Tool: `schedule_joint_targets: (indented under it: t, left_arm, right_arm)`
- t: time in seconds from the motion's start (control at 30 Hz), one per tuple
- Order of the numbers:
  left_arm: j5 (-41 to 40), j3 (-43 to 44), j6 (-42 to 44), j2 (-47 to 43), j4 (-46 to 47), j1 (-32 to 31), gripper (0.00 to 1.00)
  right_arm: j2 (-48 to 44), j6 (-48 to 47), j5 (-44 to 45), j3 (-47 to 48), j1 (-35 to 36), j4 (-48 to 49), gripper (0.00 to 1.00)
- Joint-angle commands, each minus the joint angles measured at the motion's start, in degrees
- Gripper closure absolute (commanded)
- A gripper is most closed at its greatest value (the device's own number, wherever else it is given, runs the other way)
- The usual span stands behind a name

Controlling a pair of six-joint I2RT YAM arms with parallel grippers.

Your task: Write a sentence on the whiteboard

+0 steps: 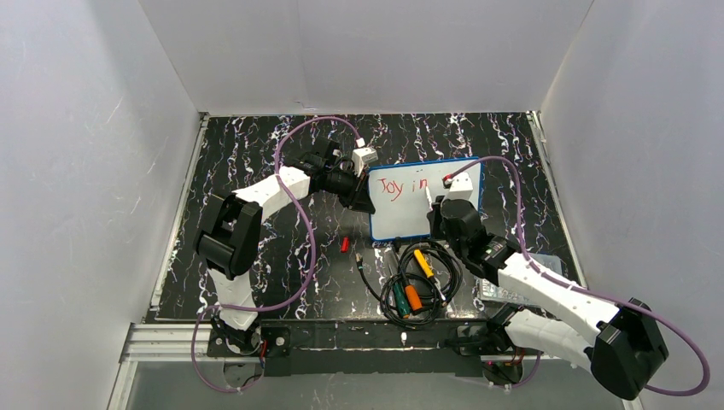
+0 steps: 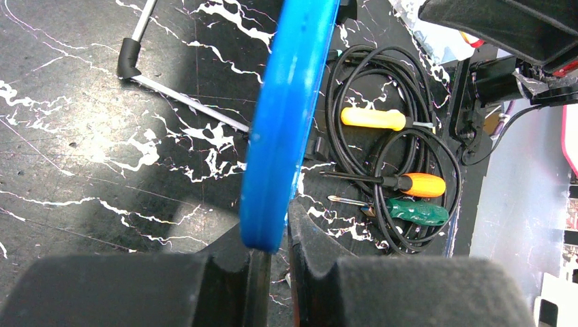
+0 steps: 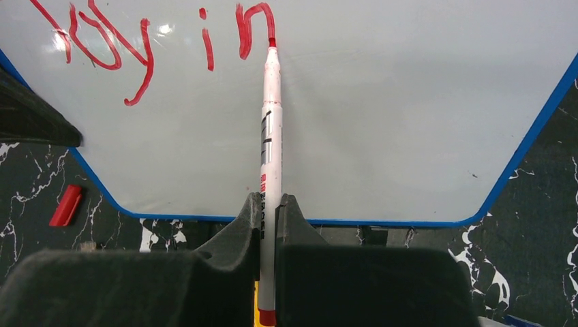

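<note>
White walls close off three sides of a black, white-veined table (image 1: 256, 171), and the whiteboard (image 1: 401, 218) lies near its middle, its long side running left to right across the arms' reach. Its blue rim is clamped at the left edge by the left pincer (image 2: 269, 235), which pinches it edge-on between its pads and steadies the board from that side. The right pincer (image 3: 269, 211) sits at the board's near edge, clenched on a marker (image 3: 270, 136), and is the arm placed to write. A coil of black cable (image 2: 354, 75) with three screwdrivers lies on the table nearer the arm bases, well clear of the writing face, and a small red cap (image 3: 66, 204) rests on the table just off the board's near left corner. The sentence (image 3: 136, 48) so far reads "Joy in", red, along the far part of the board. What the next stroke turns on, as I judge it, is this: the marker's long axis points straight away from the right pincer toward the far edge, its red tip at the foot of the last leg of the "n" and seemingly on the surface, so the bare white lies to the tip's right and back toward the pincer. A new word would mean lifting and shifting right, or dropping nearer for a second line.
</note>
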Motion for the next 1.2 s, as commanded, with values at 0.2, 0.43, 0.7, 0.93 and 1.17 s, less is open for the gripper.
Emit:
schedule_joint_targets:
  t: [0.2,0.43,0.7,0.93,1.17]
  left_arm:
    - [-1.23,1.53,2.01,-2.50,-2.19,-0.11,1.00]
    - [-1.14,1.61,1.98,-2.67,-2.19,-0.11,1.00]
    - [-1.14,1.48,2.01,-2.85,-2.19,-0.11,1.00]
    - [-1.22,1.50,2.06,-2.77,-2.19,-0.12,1.00]
    - [-1.14,1.61,2.00,-2.77,-2.19,-0.11,1.00]
  right_arm:
    - [-4.31,0.45,0.22,0.53,-0.34,-2.19,0.99]
    - [-4.84,-1.74,5.31,2.13,-0.40,-3.18,0.99]
    - [-2.75,-4.16,5.77,2.82,-2.23,-1.00,0.99]
    - [-1.28,-4.64,3.94,2.60,-4.19,-0.69,0.99]
    - [-2.54,-4.21,4.49,2.39,-6.21,-2.30,0.99]
